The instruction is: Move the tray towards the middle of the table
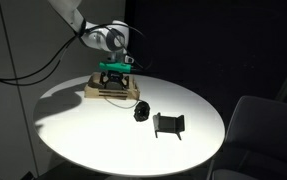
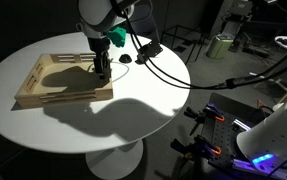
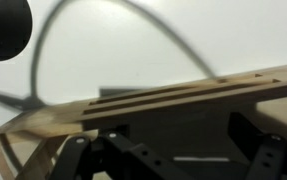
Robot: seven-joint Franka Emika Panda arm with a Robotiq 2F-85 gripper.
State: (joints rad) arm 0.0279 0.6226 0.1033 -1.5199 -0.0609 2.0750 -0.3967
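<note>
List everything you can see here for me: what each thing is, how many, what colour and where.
table: one, white, round, filling the middle of the scene.
tray: one, light wood, near the table's edge, under the gripper.
roundish object: one, black, on the table beside the tray.
bracket: one, black, on the table, next to the roundish object.
chair: one, grey, beside the table.
cable: at least one, dark, arching over the table.
arm: one, white, reaching in from above.
gripper: one, black with green parts, down at the tray's rim, fingers apparently spread.
</note>
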